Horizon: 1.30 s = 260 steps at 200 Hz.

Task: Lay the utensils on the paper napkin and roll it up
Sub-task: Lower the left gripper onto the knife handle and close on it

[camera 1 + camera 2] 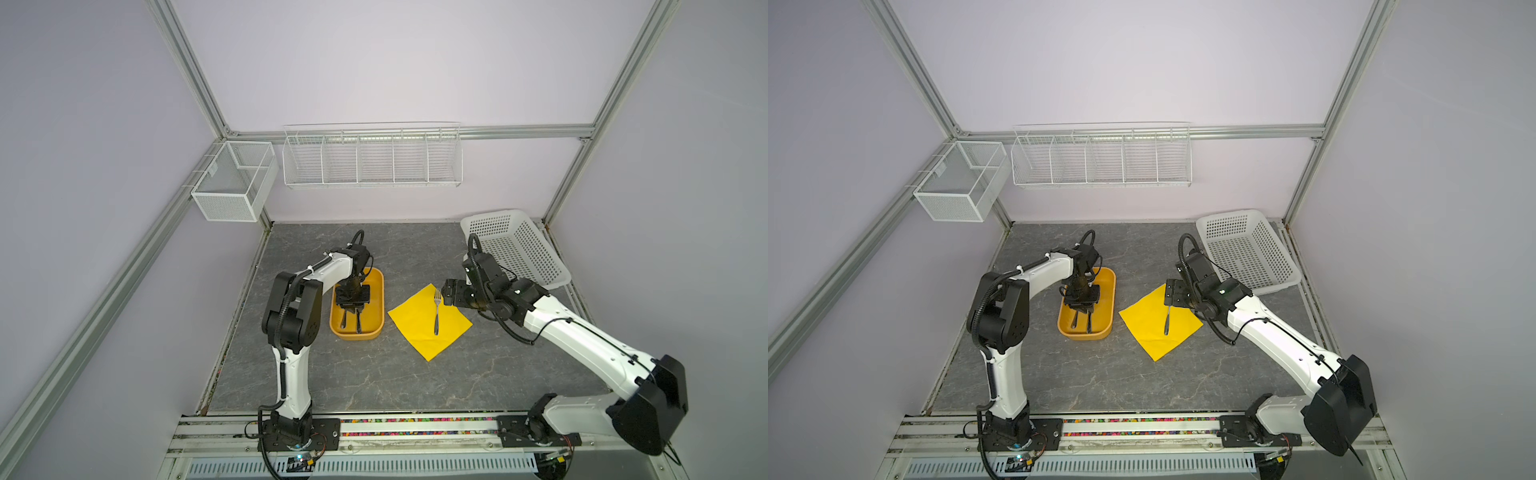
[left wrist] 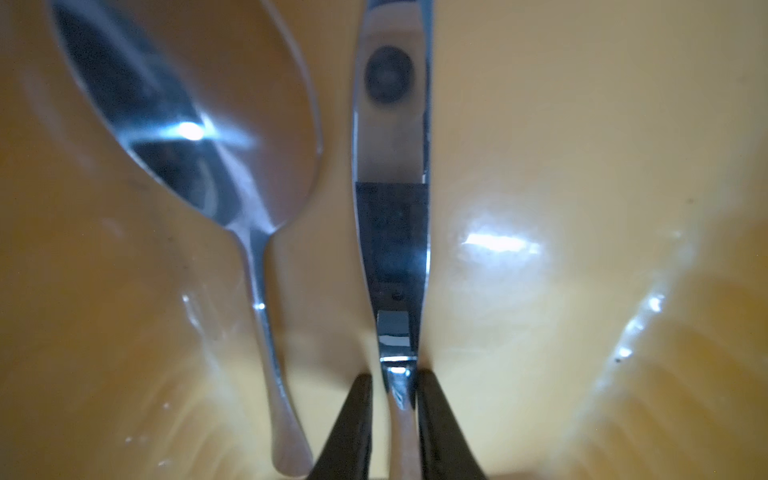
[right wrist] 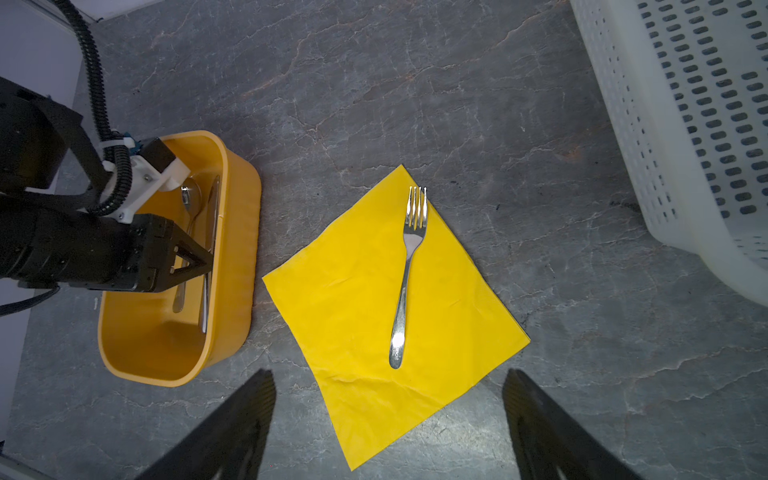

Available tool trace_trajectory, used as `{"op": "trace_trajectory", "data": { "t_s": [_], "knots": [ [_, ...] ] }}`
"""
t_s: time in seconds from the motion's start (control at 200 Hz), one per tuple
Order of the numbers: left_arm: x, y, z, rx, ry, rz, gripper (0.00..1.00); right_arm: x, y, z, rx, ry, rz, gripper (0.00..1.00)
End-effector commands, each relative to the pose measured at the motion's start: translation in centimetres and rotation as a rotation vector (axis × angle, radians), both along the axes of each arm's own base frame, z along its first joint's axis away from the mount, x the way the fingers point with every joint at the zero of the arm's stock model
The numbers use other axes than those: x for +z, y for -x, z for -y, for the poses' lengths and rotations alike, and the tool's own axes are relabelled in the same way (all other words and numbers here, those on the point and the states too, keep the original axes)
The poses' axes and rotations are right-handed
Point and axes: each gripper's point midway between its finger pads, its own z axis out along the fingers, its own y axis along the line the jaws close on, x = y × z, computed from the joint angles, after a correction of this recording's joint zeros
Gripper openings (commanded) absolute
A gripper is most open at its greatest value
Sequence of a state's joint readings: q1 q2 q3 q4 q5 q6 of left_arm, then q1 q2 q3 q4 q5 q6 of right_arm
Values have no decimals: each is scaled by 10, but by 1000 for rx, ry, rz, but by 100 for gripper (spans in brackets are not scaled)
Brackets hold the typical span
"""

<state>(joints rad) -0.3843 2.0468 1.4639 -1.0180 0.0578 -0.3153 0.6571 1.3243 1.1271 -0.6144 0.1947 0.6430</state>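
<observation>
Inside the tub (image 3: 239,249), your left claw (image 2: 395,378) is gripping the knife (image 2: 392,232). Its two dark fingers (image 2: 353,415) are pinching the steel from either side, right where the blade is narrowing into the handle. The spoon (image 2: 199,124) is lying alongside the knife on the tub floor, close to your fingers but not touching them, so you are holding one piece only.

You are aiming to carry the knife out cleanly, so be lifting straight up until it is hanging above the tub rim before you start travelling sideways. A slanted pull is likely to be dragging the blade against the wall or nudging the spoon. Polished steel in a narrow pinch is probably going to pivot, so be moving slowly and watching whether the blade is drooping.

Just beside the tub, the paper napkin (image 3: 353,332) is lying flat on the worktop (image 3: 415,104). The fork (image 3: 406,274) is resting on it toward the side farther from the tub. Be laying the knife parallel to the fork, on the bare part nearer the tub, and be lowering it until it is touching the paper before letting go, since a dropped knife could be sliding or creasing the thin sheet.

Your right claw (image 3: 388,374) is hanging wide apart and empty above the napkin, well away from the tub. Be keeping it out of the knife's path.
</observation>
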Motion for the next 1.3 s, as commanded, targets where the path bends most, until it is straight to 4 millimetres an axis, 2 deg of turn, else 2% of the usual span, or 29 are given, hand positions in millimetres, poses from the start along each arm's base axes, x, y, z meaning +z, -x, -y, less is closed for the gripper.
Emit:
{"op": "trace_trajectory", "data": {
  "t_s": [0.0, 0.225, 0.43, 1.04, 1.165, 1.295],
  "knots": [
    [-44, 32, -19, 19, -90, -135, 21, 0, 0, -2, 4, -2, 11, 89],
    [-58, 34, -6, 14, -23, -163, 17, 0, -1, -1, -2, 3, 8, 89],
    [-50, 21, 0, -18, 1, -122, 9, 2, -1, 2, -11, 13, 22, 89],
    [20, 3, 2, -2, 6, -15, 7, 7, 0, 12, -22, 40, 57, 89],
    [31, -1, 2, 1, 1, 3, 7, 11, 2, 4, 19, -12, 87, 89],
    [42, -2, 1, -3, 0, 17, 7, 11, 4, 8, 3, -34, 112, 89]
  ]
}}
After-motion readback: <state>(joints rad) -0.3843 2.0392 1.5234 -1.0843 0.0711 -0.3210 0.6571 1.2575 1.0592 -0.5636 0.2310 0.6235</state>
